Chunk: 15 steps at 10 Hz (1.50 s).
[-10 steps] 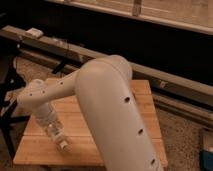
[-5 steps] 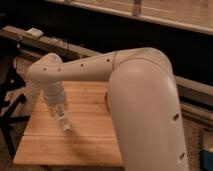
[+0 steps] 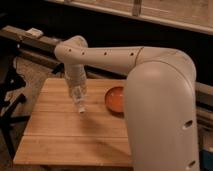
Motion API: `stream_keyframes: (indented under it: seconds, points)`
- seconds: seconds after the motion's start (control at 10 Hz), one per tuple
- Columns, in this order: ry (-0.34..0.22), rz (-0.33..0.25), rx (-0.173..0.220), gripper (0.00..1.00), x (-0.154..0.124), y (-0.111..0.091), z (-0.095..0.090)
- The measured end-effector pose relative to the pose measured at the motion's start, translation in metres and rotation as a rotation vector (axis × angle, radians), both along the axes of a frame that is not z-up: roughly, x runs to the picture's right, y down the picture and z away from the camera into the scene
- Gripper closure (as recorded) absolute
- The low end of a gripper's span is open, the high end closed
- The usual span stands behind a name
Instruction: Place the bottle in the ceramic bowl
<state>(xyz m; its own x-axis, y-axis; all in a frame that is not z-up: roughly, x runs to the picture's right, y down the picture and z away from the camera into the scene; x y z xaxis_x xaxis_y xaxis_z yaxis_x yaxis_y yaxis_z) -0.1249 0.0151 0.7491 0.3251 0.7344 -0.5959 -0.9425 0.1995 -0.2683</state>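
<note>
The bottle [image 3: 79, 98] is up off the bench [image 3: 55, 135], hanging left of centre in the frame. It's tilted, with its narrow white cap pointing down and a touch to the right, well above the wood. A faint shadow sits on the boards right under the cap. The end effector [image 3: 76, 82] comes straight down from the wrist and is closed on the bottle's upper part, gripping it. The two pale shapes run together there, so where one ends and the other begins is hard to pick out.

To the right of the bottle, near it but not touching, the ceramic bowl [image 3: 115, 98] sits on the bench with its glossy orange inside facing up. Its right side is hidden behind the robot arm [image 3: 150, 90]. The bottle is not over the bowl; bare wood shows between them.

That cream arm fills the right half of the frame. It rises from the lower right, bends at a big rounded joint, and reaches across to the upper left, where the wrist turns down.

The bench is pale wooden planks. A dark metal stand [image 3: 11, 102] is at the left edge, and a long dark rail [image 3: 30, 42] carrying a small pale box [image 3: 35, 32] crosses the upper left.
</note>
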Motion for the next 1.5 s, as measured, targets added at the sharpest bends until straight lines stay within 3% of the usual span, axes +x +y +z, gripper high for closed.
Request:
stream_keyframes:
  seconds: [0.4, 0.6, 0.9, 1.2, 1.5]
  points:
    - [0.17, 0.078, -0.05, 1.0, 0.081, -0.022, 0.058]
    - [0.239, 0.111, -0.077, 1.0, 0.118, -0.017, 0.073]
    - [0.355, 0.182, -0.125, 0.98, 0.181, 0.005, 0.089]
    - [0.433, 0.225, -0.136, 0.72, 0.216, 0.02, 0.097]
    - [0.448, 0.229, -0.137, 0.4, 0.215, 0.022, 0.1]
